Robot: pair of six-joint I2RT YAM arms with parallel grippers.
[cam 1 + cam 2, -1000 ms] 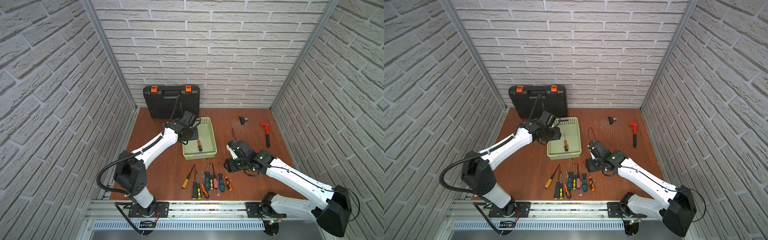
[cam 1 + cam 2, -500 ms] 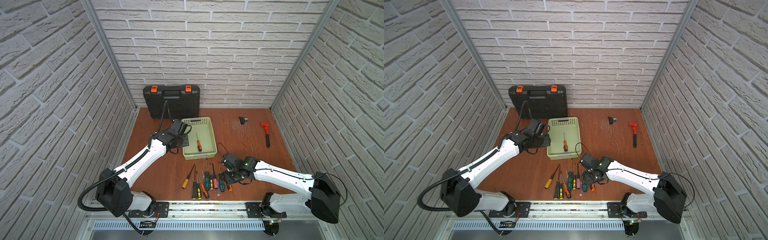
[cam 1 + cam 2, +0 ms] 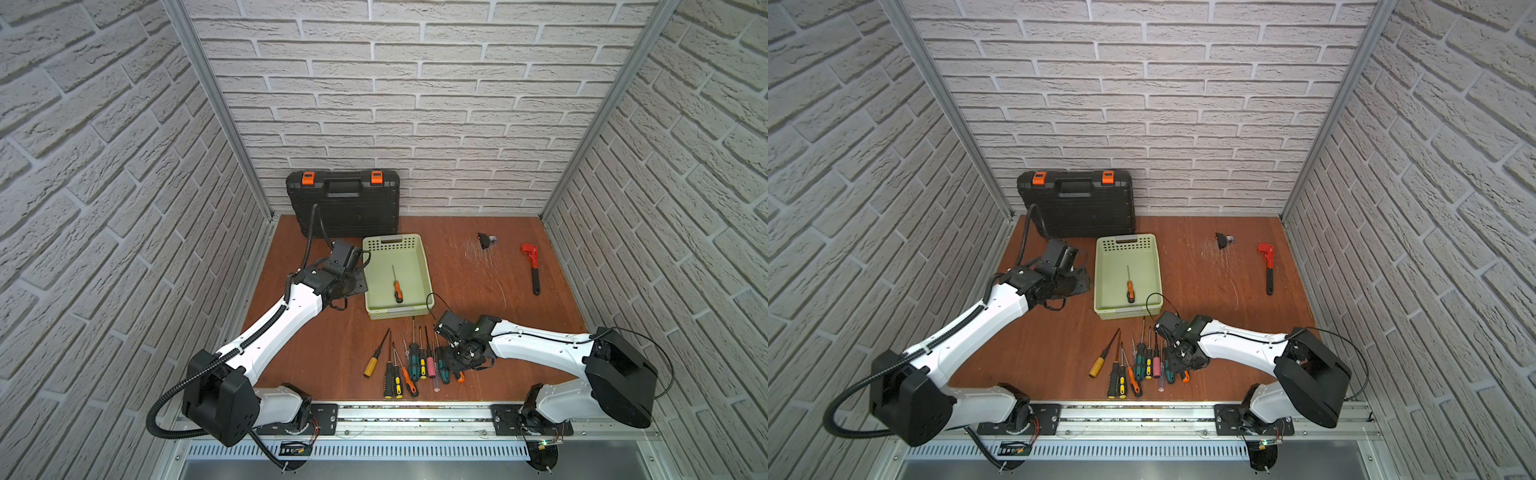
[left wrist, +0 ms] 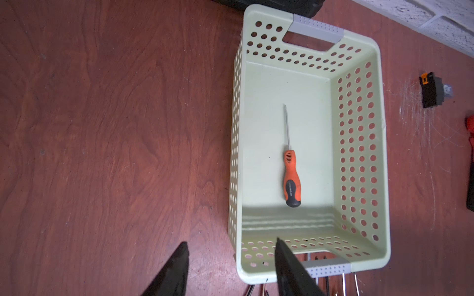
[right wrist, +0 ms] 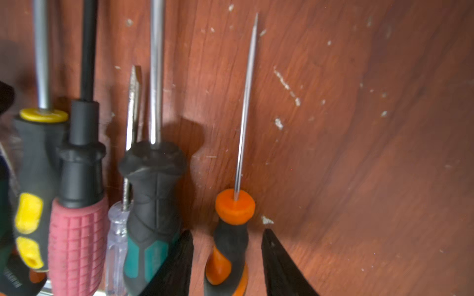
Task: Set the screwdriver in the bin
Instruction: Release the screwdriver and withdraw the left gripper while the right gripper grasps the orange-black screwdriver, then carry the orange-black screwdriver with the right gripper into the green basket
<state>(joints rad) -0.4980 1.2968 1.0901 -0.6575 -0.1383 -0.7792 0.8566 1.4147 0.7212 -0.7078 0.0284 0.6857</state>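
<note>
The pale green bin (image 3: 426, 266) (image 3: 1100, 274) (image 4: 382, 153) stands mid-table with one orange-and-black screwdriver (image 3: 397, 290) (image 4: 291, 179) lying flat inside. Several more screwdrivers (image 3: 411, 365) lie in a row in front of it. My right gripper (image 3: 457, 357) (image 5: 227, 232) is down over the right end of that row. Its jaws straddle the handle of an orange-and-black screwdriver (image 5: 234, 207) (image 3: 459, 377), with a gap on each side. My left gripper (image 3: 353, 286) (image 4: 231, 242) is open and empty, raised beside the middle of the bin's left wall.
A black tool case (image 3: 343, 203) with orange latches leans on the back wall behind the bin. A red wrench (image 3: 532, 266) and a small black part (image 3: 484, 241) lie at the back right. A teal-and-black screwdriver (image 5: 151, 205) lies right beside the right gripper's jaw.
The left gripper drew back from over the bin to its left side. The right gripper moved forward and down onto the right end of the row, and its jaws narrowed.
</note>
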